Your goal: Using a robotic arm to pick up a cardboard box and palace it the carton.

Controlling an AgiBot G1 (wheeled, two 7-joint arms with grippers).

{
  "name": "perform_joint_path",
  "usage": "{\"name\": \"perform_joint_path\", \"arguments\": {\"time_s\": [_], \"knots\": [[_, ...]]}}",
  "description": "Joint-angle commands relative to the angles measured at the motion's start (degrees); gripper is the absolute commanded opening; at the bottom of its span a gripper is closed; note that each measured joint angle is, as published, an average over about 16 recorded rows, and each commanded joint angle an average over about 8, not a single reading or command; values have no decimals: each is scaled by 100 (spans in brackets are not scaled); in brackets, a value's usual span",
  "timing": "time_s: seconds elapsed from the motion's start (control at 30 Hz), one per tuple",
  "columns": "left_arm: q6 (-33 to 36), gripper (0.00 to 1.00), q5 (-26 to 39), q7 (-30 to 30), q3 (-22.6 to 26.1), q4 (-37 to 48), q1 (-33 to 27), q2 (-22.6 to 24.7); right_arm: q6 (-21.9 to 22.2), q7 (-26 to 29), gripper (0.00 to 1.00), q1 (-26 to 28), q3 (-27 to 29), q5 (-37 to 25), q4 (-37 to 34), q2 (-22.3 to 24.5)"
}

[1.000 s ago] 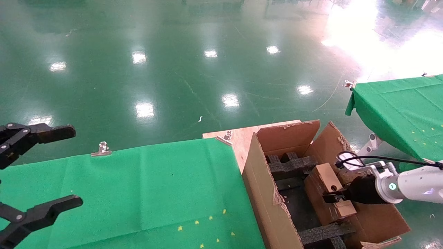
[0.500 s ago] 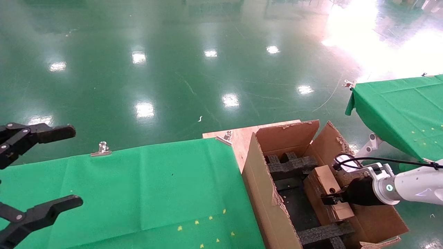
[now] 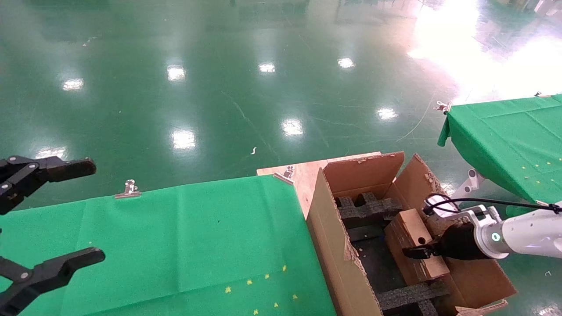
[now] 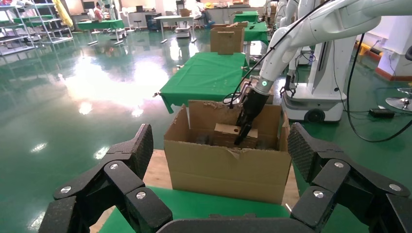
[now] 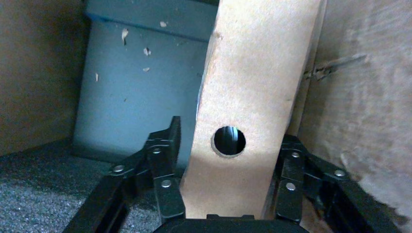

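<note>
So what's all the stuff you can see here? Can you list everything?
cardboard box: one, plain brown with a round hole, inside the carton, at the right gripper.
cartons: one, large brown with torn flaps, right of the near table, another in the background.
foam inserts: black, inside the carton.
green cloth tables: several, the near one in front of the robot, another to the right, more in the background.
metal clips: silver, one on the near table's far edge, one at its corner.
floor: shiny green.
right gripper: black fingers on a white arm, opening at the cardboard box.
left gripper: black, open, over the near table.
</note>
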Motion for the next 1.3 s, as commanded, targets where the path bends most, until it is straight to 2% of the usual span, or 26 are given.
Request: {"name": "perform_joint_path", "arguments": {"time_s": [0.03,0.53,0.83,1.1,1.3], "knots": [[0,100,0,0,0,0,0,0,-5,-4,100,33,5,-5,21,11],[0,100,0,0,0,0,0,0,102,46,100,464,67,-136,483,290],[0,100,0,0,0,0,0,0,165,146,100,1097,253,-212,1386,610],[0,100,0,0,0,0,0,0,-323,-181,100,1649,636,209,2674,1013],[-2,100,-1,1,0,1,1,-1,-669,-435,100,1792,849,598,3155,1155]]}}
